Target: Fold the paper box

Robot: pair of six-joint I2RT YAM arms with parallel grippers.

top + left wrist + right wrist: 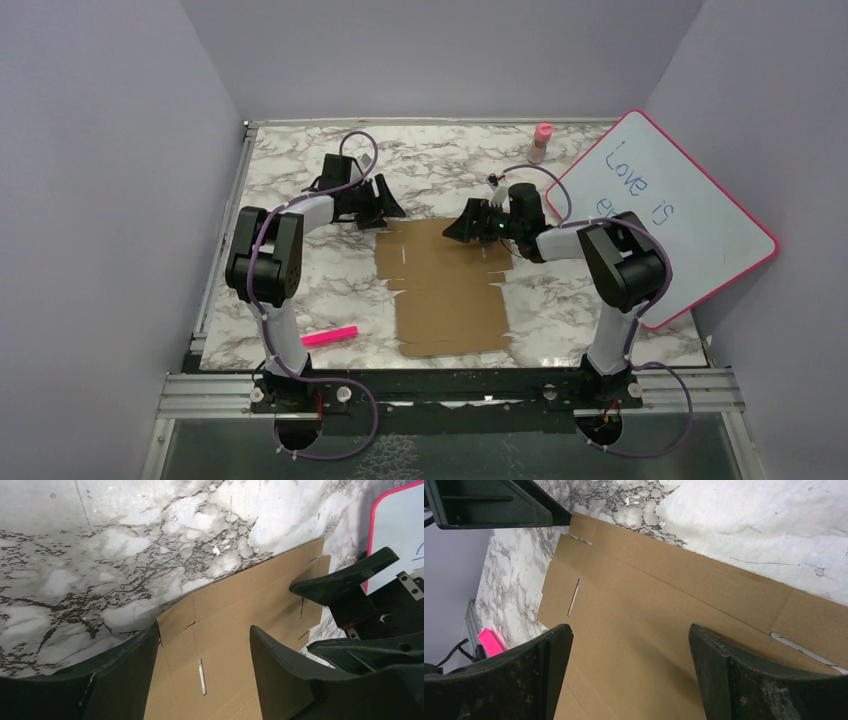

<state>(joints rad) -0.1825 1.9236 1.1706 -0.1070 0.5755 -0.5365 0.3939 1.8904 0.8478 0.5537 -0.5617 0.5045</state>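
The paper box [447, 285] lies flat and unfolded on the marble table, a brown cardboard sheet with slits and tabs. My left gripper [388, 208] is open and empty at the box's far left corner; in the left wrist view [202, 637] its jaws stand wide over the cardboard [235, 630]. My right gripper [458, 226] is open and empty over the box's far right part; in the right wrist view [630, 632] its jaws stand wide above the cardboard [664, 605]. The two grippers face each other across the far edge.
A pink-framed whiteboard [665, 215] leans at the right, close to the right arm. A pink marker [329, 336] lies at the near left. A small pink-capped bottle [540, 142] stands at the back. Purple walls enclose the table.
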